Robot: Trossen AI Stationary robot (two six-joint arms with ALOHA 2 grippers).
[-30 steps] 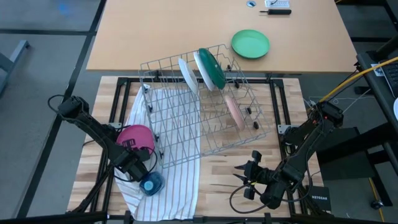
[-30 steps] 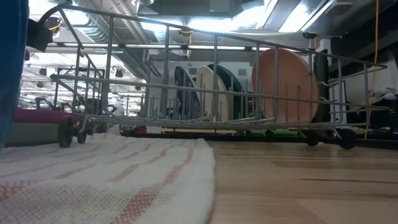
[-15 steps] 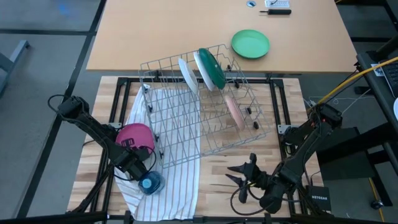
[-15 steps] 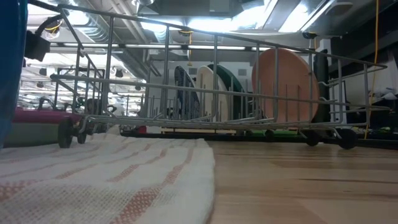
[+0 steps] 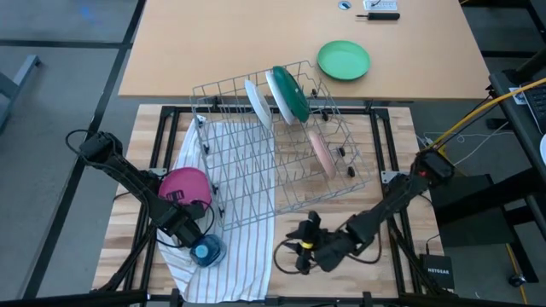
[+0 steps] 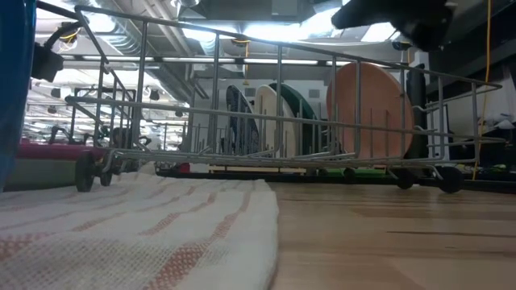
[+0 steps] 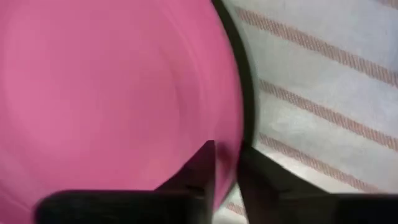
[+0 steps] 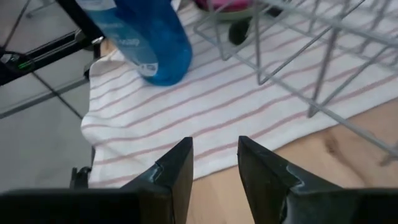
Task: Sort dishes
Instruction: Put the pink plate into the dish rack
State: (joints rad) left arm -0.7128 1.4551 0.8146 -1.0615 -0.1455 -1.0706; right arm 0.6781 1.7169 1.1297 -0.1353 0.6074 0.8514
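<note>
The wire dish rack (image 5: 277, 149) sits skewed across the wooden table (image 5: 324, 230), one end resting on a striped towel (image 5: 235, 251). Beyond it is a tan tabletop carrying a vivid green plate (image 5: 344, 60), which is not part of the sort.

Racked on edge so far: a dark green plate, a white plate next to it, a second pale plate (image 5: 257, 102) beside it toward the left arm's side, and a pale pink plate (image 5: 322, 153) in a nearer row. In my judgement the task is roughly half done.

One plate is clearly outstanding: the magenta plate (image 5: 185, 186), lying on the towel just outside the rack's end. The left gripper (image 7: 227, 180) is on its rim, with one finger over the face and one outside the edge. The fingers are narrow; whether the grip is firm I cannot tell.

The right gripper (image 5: 299, 247) hovers low over the table beside the towel's edge, fingers apart and holding nothing.

A small blue container (image 5: 206, 251) stands on the towel near the left gripper, untouched.
</note>
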